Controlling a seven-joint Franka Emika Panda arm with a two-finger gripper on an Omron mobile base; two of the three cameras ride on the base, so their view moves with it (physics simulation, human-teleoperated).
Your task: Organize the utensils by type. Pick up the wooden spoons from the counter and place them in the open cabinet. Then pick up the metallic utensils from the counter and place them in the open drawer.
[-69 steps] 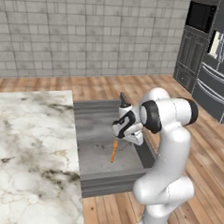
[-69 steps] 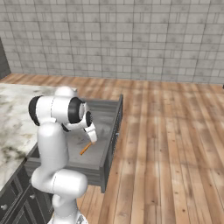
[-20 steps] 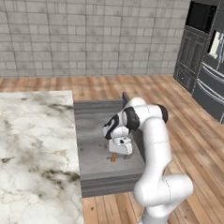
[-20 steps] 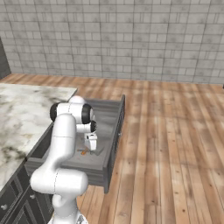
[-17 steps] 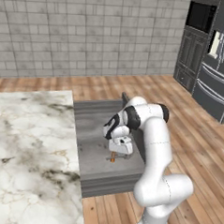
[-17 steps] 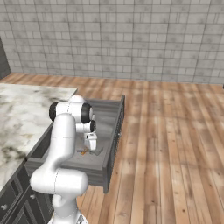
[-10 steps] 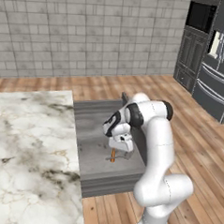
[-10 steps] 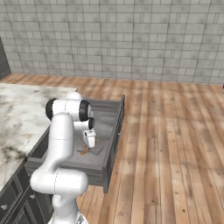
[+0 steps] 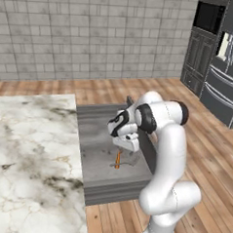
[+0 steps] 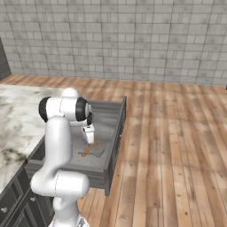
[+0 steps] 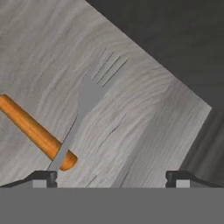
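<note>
the hand (image 11: 112, 177) is spread wide, holding nothing, above the drawer (image 9: 97, 181) floor. the grey fork (image 11: 89, 94) lies pointing to 1 o'clock, crossing the orange fork (image 11: 33, 129). no writing.

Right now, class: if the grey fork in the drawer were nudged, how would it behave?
The grey fork looks thin and rigid, so it would probably slide flat, not roll. Its handle crosses the orange handle, so it may rock or drag that along.
</note>
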